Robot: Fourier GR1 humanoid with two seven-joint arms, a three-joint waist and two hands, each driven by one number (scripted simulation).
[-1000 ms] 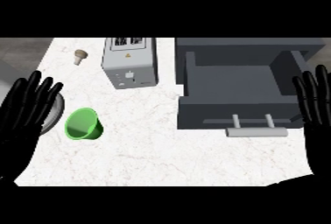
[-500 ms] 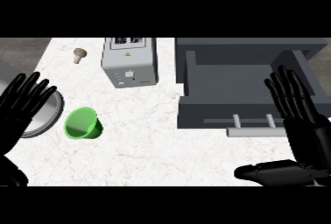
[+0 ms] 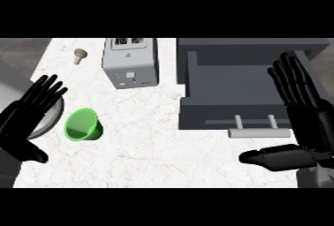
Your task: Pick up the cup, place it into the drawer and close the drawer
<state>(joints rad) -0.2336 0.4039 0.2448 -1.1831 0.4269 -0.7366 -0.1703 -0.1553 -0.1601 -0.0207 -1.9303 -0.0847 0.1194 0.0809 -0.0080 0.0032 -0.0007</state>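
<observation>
White table (image 3: 163,145) bearing, largest to smallest: grey drawer (image 3: 228,88), pulled open to receive the cup; toaster (image 3: 130,64); your right hand (image 3: 303,110) — fingers straight, holding nothing, poised over the drawer's right side; your left hand (image 3: 29,114), likewise flat and unladen, just beside the green cup (image 3: 83,126) — standing upright, ungrasped, well apart from the drawer.
</observation>
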